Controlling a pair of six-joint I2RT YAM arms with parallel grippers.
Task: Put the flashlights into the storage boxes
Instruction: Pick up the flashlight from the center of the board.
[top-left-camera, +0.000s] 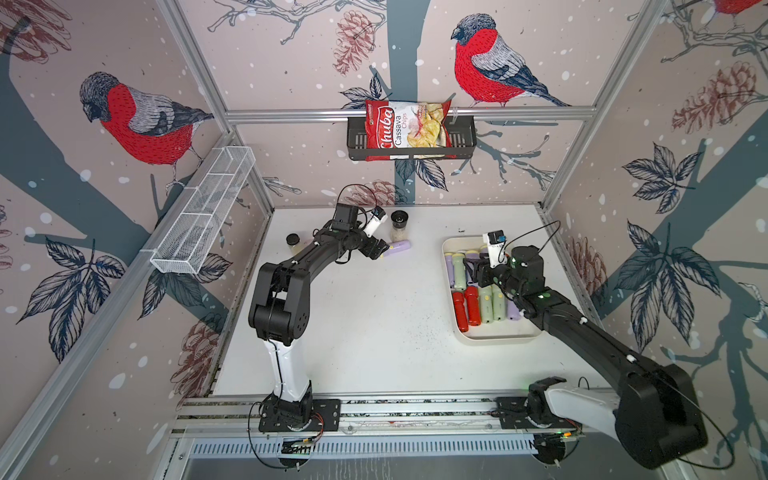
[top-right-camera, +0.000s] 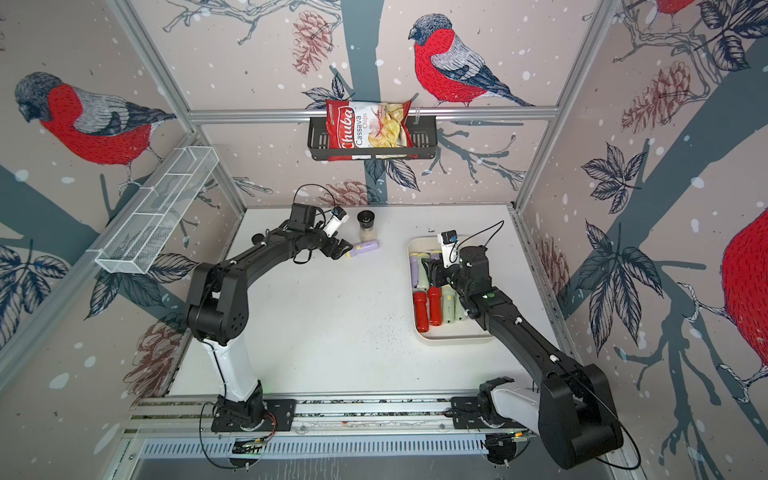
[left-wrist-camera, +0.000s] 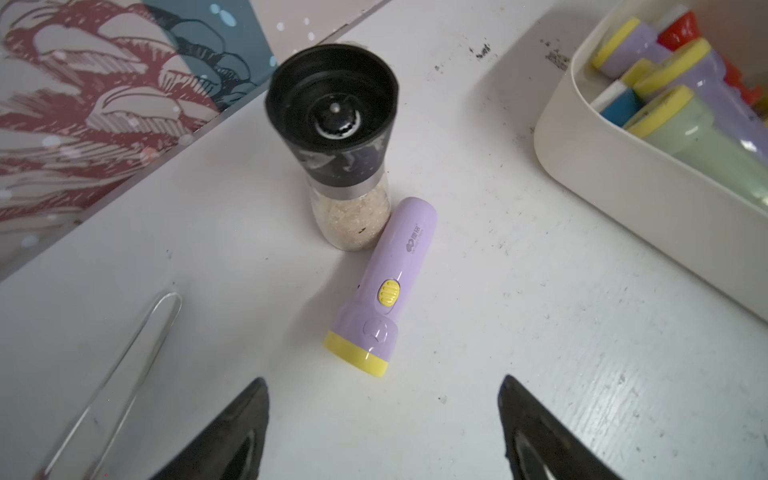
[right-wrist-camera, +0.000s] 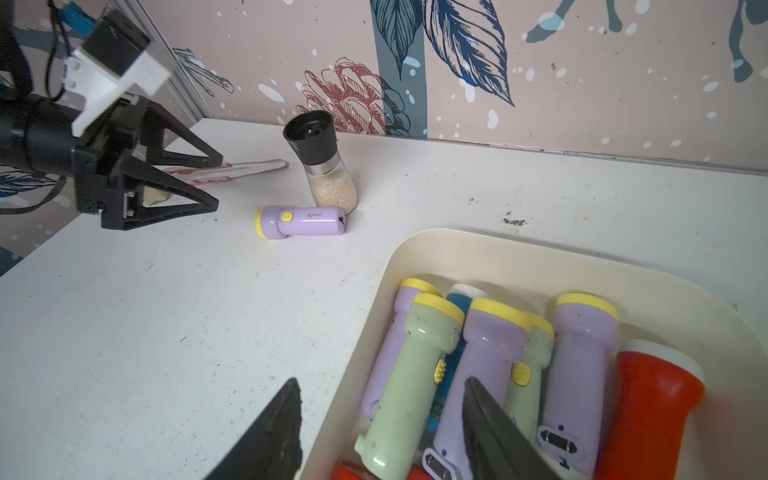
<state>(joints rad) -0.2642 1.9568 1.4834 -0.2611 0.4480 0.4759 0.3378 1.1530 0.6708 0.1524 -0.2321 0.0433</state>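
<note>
Setting: a white surface (top-left-camera: 374, 332) enclosed by walls papered with red-breasted birds and pine cones.
Loose item: one lilac flashlight (left-wrist-camera: 384, 282) lies on its side near the back of the surface, yellow head towards the left gripper (left-wrist-camera: 382, 379), tail end seemingly touching the base of a grinder jar (left-wrist-camera: 336, 145).
Storage: the cream tray (right-wrist-camera: 457, 257) sits well apart on the right side and holds the other flashlights (right-wrist-camera: 490, 365), lilac, green, red and one blue, packed close together.
Left gripper: released, jaws spread wide and empty, just short of the yellow head and roughly in line with it.
Right gripper (right-wrist-camera: 382, 380): jaws parted and grasping nothing, hanging over the tray with both jaws above the packed flashlights.
Step, as I judge it: reaching for the last flashlight outside the tray.
Risk, jar: a jaw sliding along the far side of the body could tip the jar.
Risk, roll: the round body may roll off if one jaw lands first.
Risk, tray: the right gripper could catch the wall or block the drop-off.
</note>
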